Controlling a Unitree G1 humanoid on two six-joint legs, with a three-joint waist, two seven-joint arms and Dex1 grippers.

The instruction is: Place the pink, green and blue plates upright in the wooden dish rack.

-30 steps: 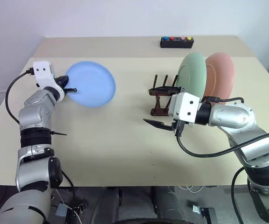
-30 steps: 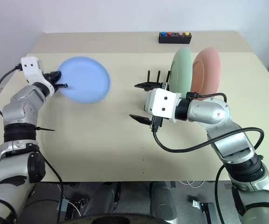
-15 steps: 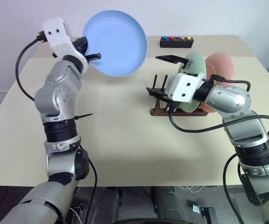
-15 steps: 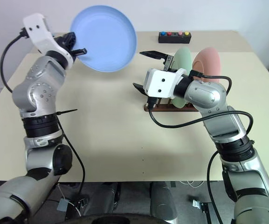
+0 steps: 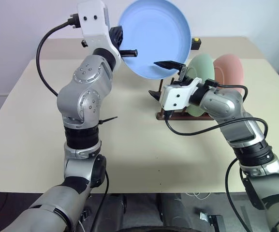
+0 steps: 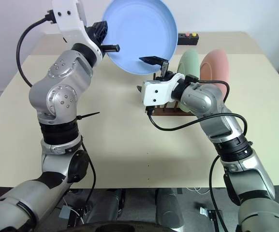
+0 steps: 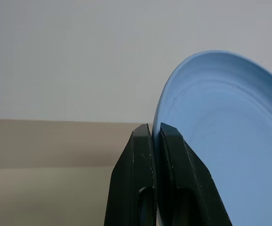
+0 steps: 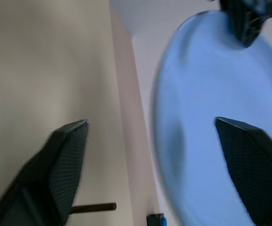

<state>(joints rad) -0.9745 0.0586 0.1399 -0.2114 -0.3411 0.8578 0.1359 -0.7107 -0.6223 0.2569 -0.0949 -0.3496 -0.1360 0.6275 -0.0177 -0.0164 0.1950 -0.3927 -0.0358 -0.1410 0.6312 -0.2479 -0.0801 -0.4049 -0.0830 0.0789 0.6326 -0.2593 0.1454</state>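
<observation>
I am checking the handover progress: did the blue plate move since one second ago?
Yes. The blue plate, pinched by the left gripper, rose off the table and travelled toward the wooden dish rack.

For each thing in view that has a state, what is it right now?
blue plate: held in the air above the table, gripped at its rim
left pincer: shut on the blue plate's rim
right pincer: open, fingers either side of the blue plate's lower edge
green plate: upright in the wooden dish rack
pink plate: upright in the rack, to the right of the green plate
</observation>
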